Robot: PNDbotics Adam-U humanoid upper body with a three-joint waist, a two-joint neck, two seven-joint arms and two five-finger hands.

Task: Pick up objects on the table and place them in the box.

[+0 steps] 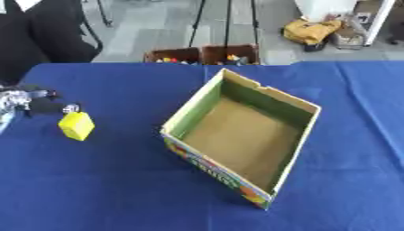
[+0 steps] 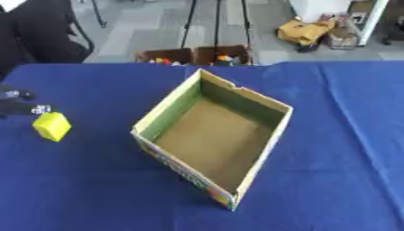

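Observation:
A yellow block (image 1: 76, 125) rests tilted at the far left of the blue table (image 1: 118, 189). My left hand (image 1: 35, 103) comes in from the left edge, its fingers open just behind the block. An open cardboard box (image 1: 296, 103) with green inner walls and a brown floor stands askew in the middle of the table, to the right of the block. Nothing lies inside it. Its outer front wall (image 1: 217, 173) is printed in bright colours. My right hand shows in neither view.
Beyond the table's far edge, two brown crates (image 1: 204, 55) hold small coloured things. A yellow bag (image 1: 309, 30) lies on the floor further back. A person in black (image 1: 31, 36) sits at the top left.

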